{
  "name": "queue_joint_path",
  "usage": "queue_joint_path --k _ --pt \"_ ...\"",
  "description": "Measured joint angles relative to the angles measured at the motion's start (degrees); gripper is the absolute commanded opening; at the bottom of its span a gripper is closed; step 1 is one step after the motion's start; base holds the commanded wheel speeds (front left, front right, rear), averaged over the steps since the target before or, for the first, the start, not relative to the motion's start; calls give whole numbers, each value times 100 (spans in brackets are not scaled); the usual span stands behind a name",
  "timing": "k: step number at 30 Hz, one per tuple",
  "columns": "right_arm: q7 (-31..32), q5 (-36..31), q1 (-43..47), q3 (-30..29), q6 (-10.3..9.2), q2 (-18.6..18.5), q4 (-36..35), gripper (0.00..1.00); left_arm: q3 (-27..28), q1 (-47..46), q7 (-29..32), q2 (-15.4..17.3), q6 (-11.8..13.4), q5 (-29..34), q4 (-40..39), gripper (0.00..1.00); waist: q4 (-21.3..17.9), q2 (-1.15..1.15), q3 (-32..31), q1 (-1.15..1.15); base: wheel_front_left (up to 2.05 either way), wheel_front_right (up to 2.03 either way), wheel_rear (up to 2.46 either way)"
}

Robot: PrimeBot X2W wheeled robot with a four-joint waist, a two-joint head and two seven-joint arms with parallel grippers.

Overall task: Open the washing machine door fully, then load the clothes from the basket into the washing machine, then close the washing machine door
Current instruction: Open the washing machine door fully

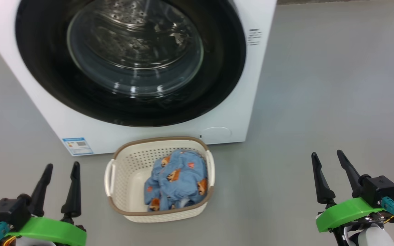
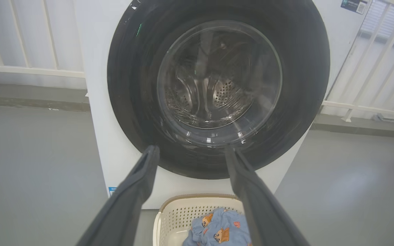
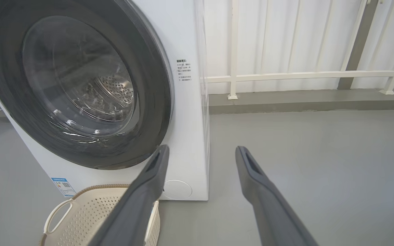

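Note:
The white washing machine (image 1: 245,112) stands ahead with its round black-rimmed washing machine door (image 1: 130,61) flat against the front, the steel drum visible through the glass. On the floor before it sits the cream basket (image 1: 128,164) holding the light blue clothes (image 1: 178,177). My left gripper (image 1: 62,167) is at the lower left, open and empty, well left of the basket. Open and empty too, my right gripper (image 1: 327,155) is at the lower right. The left wrist view faces the door (image 2: 217,89) over the basket (image 2: 183,212) and clothes (image 2: 217,229). The right wrist view shows the door (image 3: 77,82) and basket (image 3: 91,212).
Grey floor (image 1: 337,85) spreads around the machine. White railings (image 3: 303,73) and a raised kerb run behind it. A blue label sticker (image 1: 77,145) and a round filter cap (image 1: 216,132) mark the machine's lower front.

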Motion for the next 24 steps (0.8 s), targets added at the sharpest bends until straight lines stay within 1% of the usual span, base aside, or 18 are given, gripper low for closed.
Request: queue_joint_path --k 5,10,19,24 --pt "0 0 -1 -13 0 -18 -16 100 -33 -1 0 5 0 -26 -89 100 1 0 38 0 93 93 -187" --pt "0 0 -3 -14 0 -25 -31 100 -41 -1 0 2 -1 -26 -113 100 0 0 80 0 54 54 -108" --pt "-1 0 -5 -26 0 -23 -31 100 -48 -2 0 1 0 -25 -165 100 -3 0 95 0 8 8 -16" --pt "0 0 -5 -27 0 -23 -49 100 -42 -2 0 -23 -1 89 -224 100 -11 0 85 0 0 0 0"
